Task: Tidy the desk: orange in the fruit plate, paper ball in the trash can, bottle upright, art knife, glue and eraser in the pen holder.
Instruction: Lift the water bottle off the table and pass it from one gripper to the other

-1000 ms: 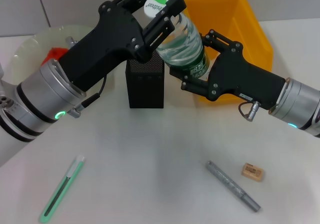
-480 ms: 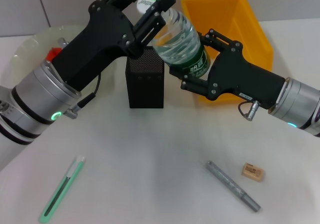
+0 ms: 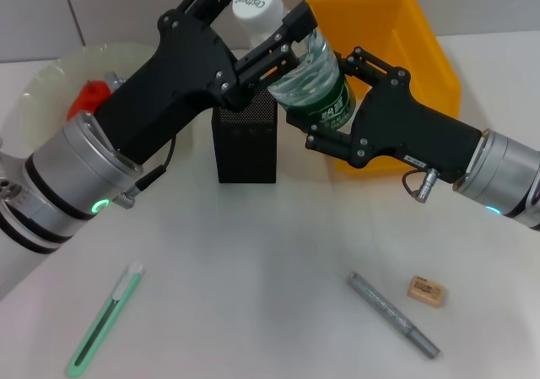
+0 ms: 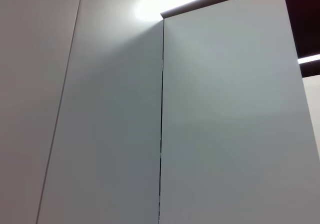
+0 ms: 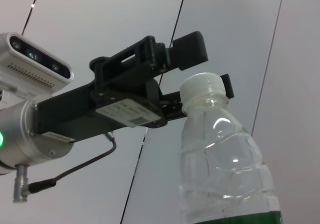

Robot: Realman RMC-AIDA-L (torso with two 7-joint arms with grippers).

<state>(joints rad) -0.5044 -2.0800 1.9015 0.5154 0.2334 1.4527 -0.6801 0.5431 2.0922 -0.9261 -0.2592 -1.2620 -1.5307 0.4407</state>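
Observation:
A clear bottle (image 3: 314, 71) with a white cap (image 3: 253, 3) and a green label hangs tilted above the black mesh pen holder (image 3: 245, 147). My left gripper (image 3: 257, 16) is opening at its neck, and the fingers (image 5: 187, 49) show behind the cap (image 5: 201, 88) in the right wrist view. My right gripper (image 3: 336, 105) is shut on the labelled lower part. On the table lie a green art knife (image 3: 105, 320), a grey glue stick (image 3: 392, 314) and a tan eraser (image 3: 426, 290). A red-orange fruit (image 3: 89, 99) lies in the fruit plate (image 3: 46, 83). The paper ball is out of view.
A yellow bin (image 3: 396, 37) stands at the back right, behind my right arm. The left wrist view shows only wall panels.
The cap end of the bottle shifted slightly, and the bottle is still tilted. My left gripper moved with it; the right gripper held its place.

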